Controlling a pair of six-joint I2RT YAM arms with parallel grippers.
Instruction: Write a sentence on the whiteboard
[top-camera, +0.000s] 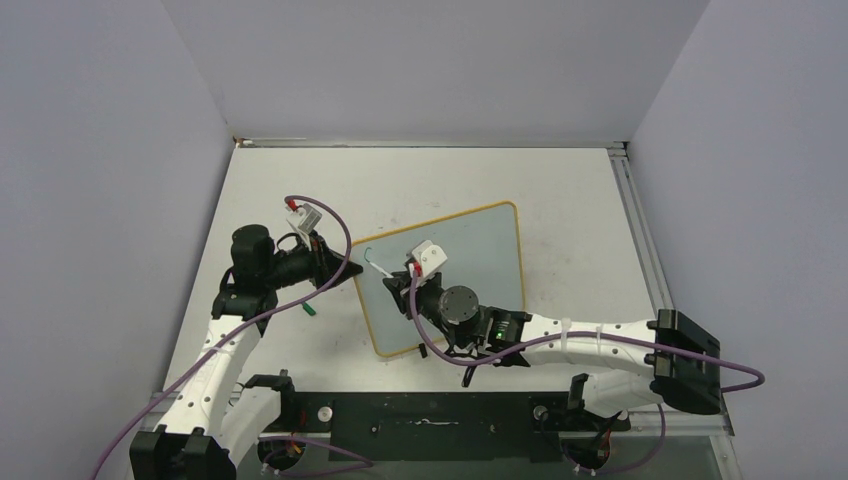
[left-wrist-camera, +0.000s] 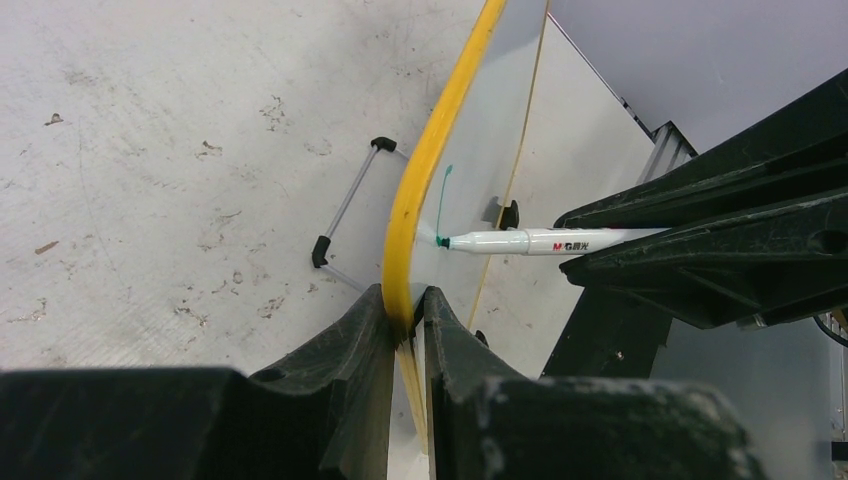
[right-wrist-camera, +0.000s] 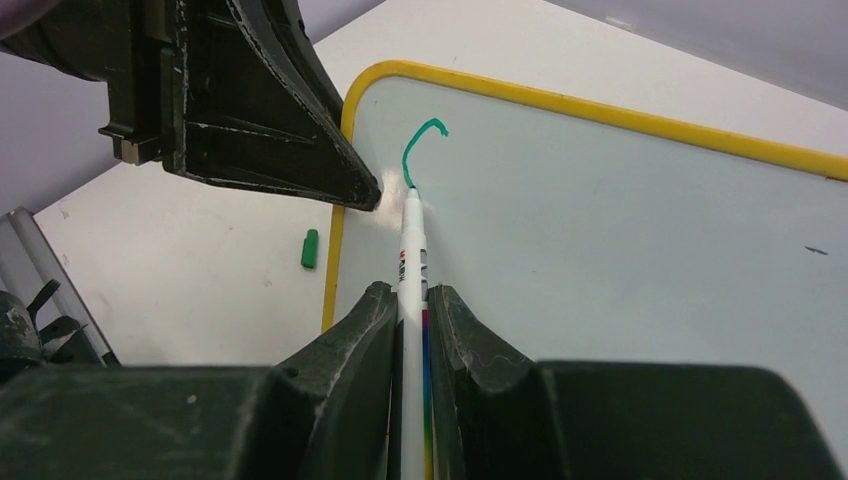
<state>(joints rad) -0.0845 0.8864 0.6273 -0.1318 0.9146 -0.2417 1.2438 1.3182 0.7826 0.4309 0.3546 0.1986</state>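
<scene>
The top camera looks down from above the near edge on the whole table (top-camera: 300, 190). The left wrist camera faces three o'clock and the right wrist camera ten o'clock, both close in. They share the left edge of the whiteboard (right-wrist-camera: 620, 230) and the marker (right-wrist-camera: 412, 240).

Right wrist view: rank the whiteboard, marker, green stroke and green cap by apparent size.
1. whiteboard
2. marker, enlarged by nearness to the camera
3. green stroke and green cap: too alike to rank

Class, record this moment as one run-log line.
left pincer: shut on whiteboard frame | right pincer: shut on marker, tip on whiteboard | sentence: one green hook stroke
</scene>
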